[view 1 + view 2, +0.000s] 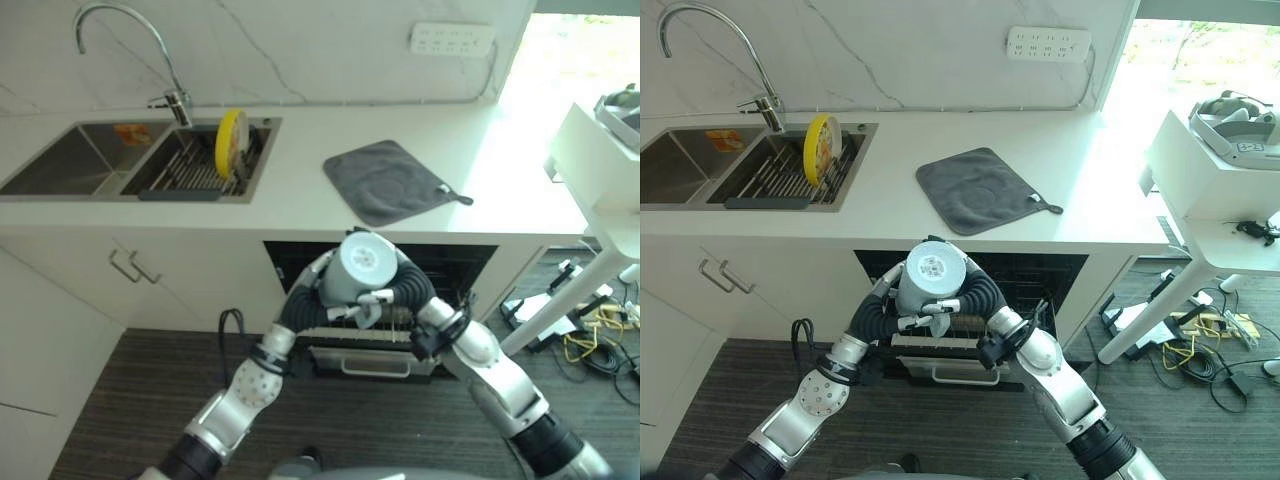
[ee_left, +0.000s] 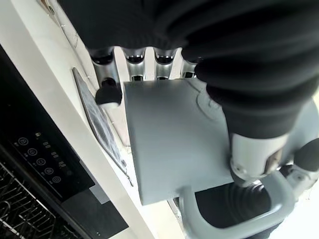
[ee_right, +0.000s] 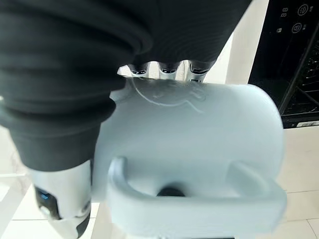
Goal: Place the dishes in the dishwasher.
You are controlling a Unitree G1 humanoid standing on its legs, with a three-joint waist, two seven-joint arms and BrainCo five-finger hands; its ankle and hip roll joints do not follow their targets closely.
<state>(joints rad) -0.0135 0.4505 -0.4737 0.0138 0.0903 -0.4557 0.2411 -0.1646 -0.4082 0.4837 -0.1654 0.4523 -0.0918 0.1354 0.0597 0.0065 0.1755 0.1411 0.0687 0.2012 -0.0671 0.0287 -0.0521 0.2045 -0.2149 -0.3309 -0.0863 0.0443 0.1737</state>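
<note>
Mug held over the open dishwasher

The pale blue mug [image 1: 362,266] sits upside down between my left hand [image 1: 312,290] and right hand [image 1: 385,297], the left curled round it, the right still closing, above the dishwasher rack [image 1: 940,335]. Uneven release could tip it, I judge

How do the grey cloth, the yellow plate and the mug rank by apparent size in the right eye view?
1. Grey cloth, lying flat on the counter.
2. Mug, held by the left hand above the open dishwasher; nearer the camera, so it may look bigger.
3. Yellow plate, standing on edge in the sink.
</note>
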